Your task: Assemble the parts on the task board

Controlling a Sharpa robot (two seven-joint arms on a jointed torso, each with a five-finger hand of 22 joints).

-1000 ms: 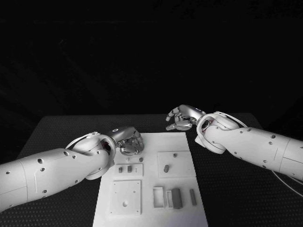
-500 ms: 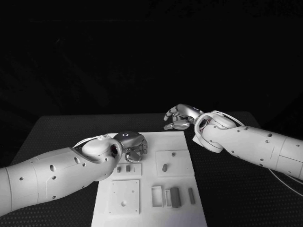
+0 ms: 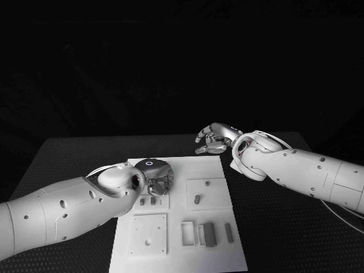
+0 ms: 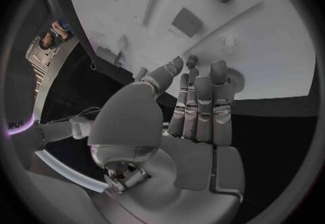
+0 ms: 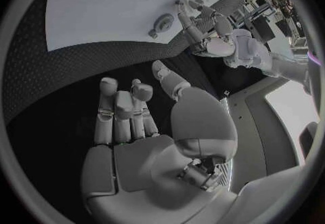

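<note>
The white task board lies in the middle of the table. My left hand hovers over its far left part, fingers pointing down with nothing in them. In the left wrist view its fingertips reach next to a round toothed part on the board, with a small peg just beyond. My right hand hangs above the table beyond the board's far right corner, fingers loosely curved and holding nothing. Small grey parts sit in a square recess, and grey bars lie near the front.
A square white plate with a hole sits at the board's near left, and two small grey pieces lie behind it. Black table surrounds the board on both sides. The right wrist view shows my left hand over the board.
My left hand has come a little nearer over the board and its wrist has turned. The right hand has barely shifted.
</note>
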